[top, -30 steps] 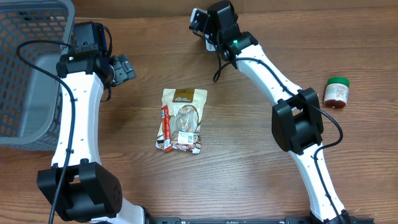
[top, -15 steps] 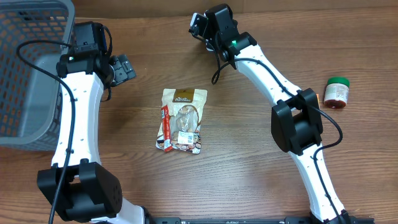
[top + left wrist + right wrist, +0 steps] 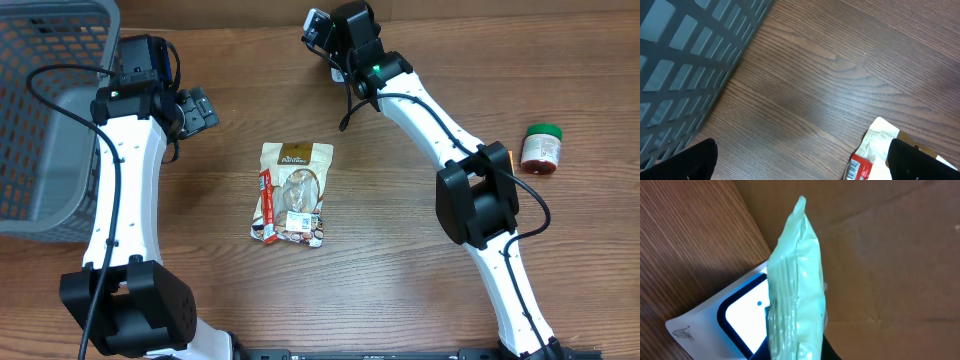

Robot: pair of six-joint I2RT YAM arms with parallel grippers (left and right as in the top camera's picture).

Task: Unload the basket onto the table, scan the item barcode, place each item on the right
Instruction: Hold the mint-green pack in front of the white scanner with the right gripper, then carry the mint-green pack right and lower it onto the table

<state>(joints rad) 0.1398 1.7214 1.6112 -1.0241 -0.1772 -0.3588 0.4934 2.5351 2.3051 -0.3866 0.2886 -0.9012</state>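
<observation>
right gripper (image 3: 320,28) pinches a pale green packet (image 3: 795,295) over the blue-lit scanner (image 3: 715,317) at the far edge of the table (image 3: 400,290), cardboard (image 3: 890,255) behind. left gripper (image 3: 204,107) gapes beside the basket (image 3: 40,60); snack bag (image 3: 292,192) lies mid-table.

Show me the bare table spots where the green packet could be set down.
Bare wood lies between the snack bag and the right arm, and on the bag's near side. Crowded at the left, between the basket and left arm.

Overhead straight down on whole table (image 3: 400,300), left wrist low over it, sharing snack bag (image 3: 292,193) corner, right wrist close-up
</observation>
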